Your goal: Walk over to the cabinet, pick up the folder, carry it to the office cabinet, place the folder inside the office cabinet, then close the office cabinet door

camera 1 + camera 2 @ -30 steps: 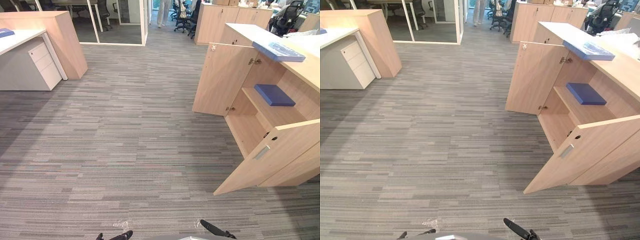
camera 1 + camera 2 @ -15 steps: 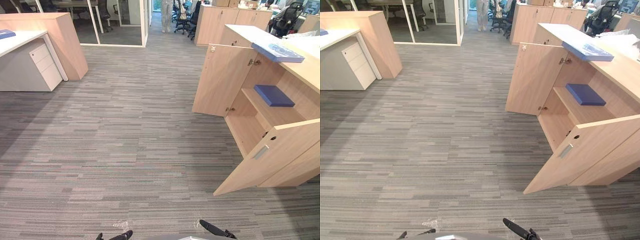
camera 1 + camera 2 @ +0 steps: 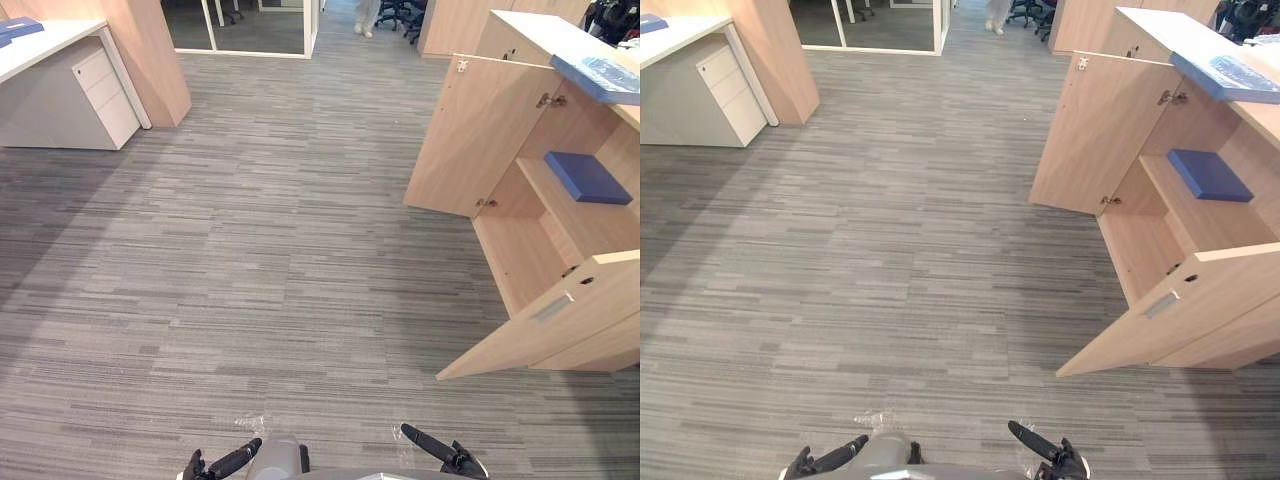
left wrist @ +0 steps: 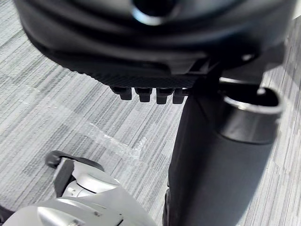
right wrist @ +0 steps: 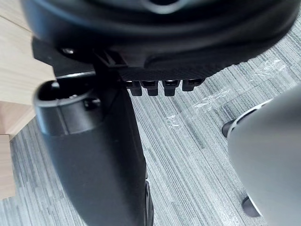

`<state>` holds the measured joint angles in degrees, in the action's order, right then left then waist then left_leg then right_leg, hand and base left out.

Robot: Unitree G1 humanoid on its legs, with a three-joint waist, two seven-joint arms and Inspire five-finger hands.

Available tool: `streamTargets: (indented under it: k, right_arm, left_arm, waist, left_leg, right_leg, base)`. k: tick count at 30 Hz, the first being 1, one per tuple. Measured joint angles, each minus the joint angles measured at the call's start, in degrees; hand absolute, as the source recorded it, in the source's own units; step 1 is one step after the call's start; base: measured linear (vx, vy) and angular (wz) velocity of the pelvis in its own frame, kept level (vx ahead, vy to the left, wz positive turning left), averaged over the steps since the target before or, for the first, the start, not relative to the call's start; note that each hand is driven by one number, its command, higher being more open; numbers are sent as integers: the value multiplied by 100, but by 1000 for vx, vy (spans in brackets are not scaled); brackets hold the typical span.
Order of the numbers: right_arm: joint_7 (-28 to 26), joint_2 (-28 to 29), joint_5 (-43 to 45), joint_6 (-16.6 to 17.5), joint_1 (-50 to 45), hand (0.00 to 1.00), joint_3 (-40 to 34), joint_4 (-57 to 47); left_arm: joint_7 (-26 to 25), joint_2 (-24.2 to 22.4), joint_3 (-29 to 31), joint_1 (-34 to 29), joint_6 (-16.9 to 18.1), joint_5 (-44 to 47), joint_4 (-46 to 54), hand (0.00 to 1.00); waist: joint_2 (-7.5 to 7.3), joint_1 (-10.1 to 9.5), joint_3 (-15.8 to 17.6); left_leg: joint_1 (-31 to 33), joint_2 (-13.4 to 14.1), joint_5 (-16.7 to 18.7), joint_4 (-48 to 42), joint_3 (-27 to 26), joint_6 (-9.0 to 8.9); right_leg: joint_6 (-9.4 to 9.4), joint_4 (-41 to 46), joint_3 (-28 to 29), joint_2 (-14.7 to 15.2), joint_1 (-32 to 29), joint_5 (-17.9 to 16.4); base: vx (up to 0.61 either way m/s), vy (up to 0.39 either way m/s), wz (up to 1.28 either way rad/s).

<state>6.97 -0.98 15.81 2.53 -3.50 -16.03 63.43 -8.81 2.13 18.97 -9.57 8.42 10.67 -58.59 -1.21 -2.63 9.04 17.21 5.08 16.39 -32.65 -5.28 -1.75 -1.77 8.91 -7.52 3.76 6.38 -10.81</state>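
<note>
The cabinet (image 3: 515, 262) stands to the right on the grey carpet (image 3: 260, 250), and both of its doors are open: the far door (image 3: 468, 140) and the near door (image 3: 560, 325), which has one silver handle (image 3: 553, 307). One dark blue folder (image 3: 587, 176) lies flat on the shelf (image 3: 560, 215) inside the cabinet. A second folder (image 3: 605, 76), paler blue, lies on the cabinet's top and overhangs its front edge. A third blue folder (image 3: 22, 26) lies on the white desk (image 3: 55, 38) far off at the left, well apart from the other two. Under that desk is one drawer unit (image 3: 102, 92) with three drawers. At the far end of the room one person's legs (image 3: 367, 14) show, with office chairs (image 3: 395, 12) beside them.

Both hands hang low near the robot, well apart from the cabinet. The left hand (image 3: 225, 464) is relaxed and grasps nothing. The right hand (image 3: 440, 452) is likewise relaxed and empty. In each wrist view the fingers (image 4: 143, 94) show as a short row over bare carpet
</note>
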Motion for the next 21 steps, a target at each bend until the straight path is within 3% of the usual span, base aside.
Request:
streamTargets:
  k: [1,3,4,5,7,9,10,11,12,13,15,17,18,19,21]
  right_arm:
    - [11,-5,2,-6,1,100,38,1]
    - [46,-64,-9,-11,12,100,228,-4]
    - [73,-64,-9,-31,2,100,266,3]
    - [71,-79,-12,-40,10,100,272,40]
    - [7,-24,-62,-107,56,100,232,38]
    - [-14,130,-122,-118,33,100,-18,10]
    - [-10,152,-225,-111,50,100,-177,-34]
    - [-10,121,-237,-104,69,100,-232,-81]
    - [-7,107,-243,-97,79,100,-330,-222]
    - [-1,67,-244,-55,76,100,-300,-304]
    - [1,22,-285,10,70,100,-250,-335]
    - [-25,-22,-330,63,105,100,-177,-387]
    - [-42,1,-329,56,155,100,-158,-383]
    - [-75,2,-286,24,171,100,-111,-379]
    - [-94,-1,-222,13,223,100,-78,-390]
  left_arm:
    - [-12,1,-2,12,9,0,5,100]
    - [-89,4,-71,15,22,-7,6,100]
    - [-117,14,-92,3,24,-25,12,100]
    - [-125,49,-108,-18,23,-28,8,100]
    - [-171,95,-153,31,20,-180,32,100]
    - [-175,241,-368,-36,-30,-398,98,100]
    - [-182,299,-480,-38,-31,-545,103,100]
    - [-176,329,-565,-38,-33,-611,101,100]
    - [-173,413,-797,-36,-35,-662,98,100]
    - [-147,453,-960,-10,-38,-674,95,100]
    - [-70,436,-1165,17,-15,-696,99,100]
    - [146,440,-1442,151,18,-684,86,100]
    - [196,432,-1590,225,16,-648,67,100]
    - [290,373,-1759,342,12,-598,36,100]
    - [315,265,-1832,399,11,-617,34,100]
  waist:
    - [-12,-13,11]
    - [6,-17,10]
    - [33,-19,-39]
    - [-28,-19,-70]
    - [-102,-52,-146]
    - [-253,-49,-289]
    - [-302,-65,-318]
    - [-293,-49,-312]
    - [-277,6,-290]
    - [-218,132,-241]
    - [-105,206,-275]
    - [-26,291,-258]
    - [0,324,-193]
    - [6,355,-94]
    - [31,392,-10]
  left_leg:
    - [49,5,-89,237,8,-13]
    - [207,36,-630,1107,93,-98]
    - [144,21,-1346,1145,-244,-101]
    - [182,-63,-1244,1021,-367,74]
    - [235,-178,-825,688,-549,219]
    - [-97,-459,-562,673,-766,499]
    - [-509,-658,-481,917,-905,586]
    - [-764,-757,-462,1086,-947,625]
    - [-1327,-971,-461,1475,-985,694]
    - [-1894,-1121,-462,1809,-945,696]
    - [-2484,-1148,-461,2226,-830,696]
    - [-2968,-1120,-457,2589,-717,684]
    - [-3105,-1074,-417,2596,-655,615]
    - [-3240,-1022,-343,2525,-618,487]
    - [-3401,-949,-236,2532,-609,305]
  right_leg:
    - [-64,-3,45,103,27,-41]
    - [-355,-18,171,475,109,-218]
    - [-554,-97,201,754,268,-351]
    - [-556,-141,200,857,320,-363]
    - [-339,-115,296,1031,349,-128]
    - [-566,494,422,1388,225,127]
    - [-410,1667,646,1603,-244,226]
    - [-97,2407,756,1693,-537,430]
    - [694,3974,768,1931,-1110,938]
    - [900,5196,473,2140,-1458,963]
    - [880,5869,-43,2159,-1712,860]
    - [459,5701,-609,1890,-2155,363]
    - [318,5262,-848,1679,-2243,201]
    - [345,4369,-1253,1368,-2315,83]
    - [370,3437,-1623,1064,-2391,74]
  base:
    - [259,265,-25]
    - [323,360,-29]
    - [390,442,-24]
    - [524,530,-26]
    - [443,374,-28]
    - [525,407,-34]
    - [481,359,-32]
    - [463,351,-28]
    - [430,346,9]
    - [419,317,22]
    - [373,222,28]
    - [381,125,19]
    - [420,0,17]
    - [348,-40,18]
    - [330,-72,20]
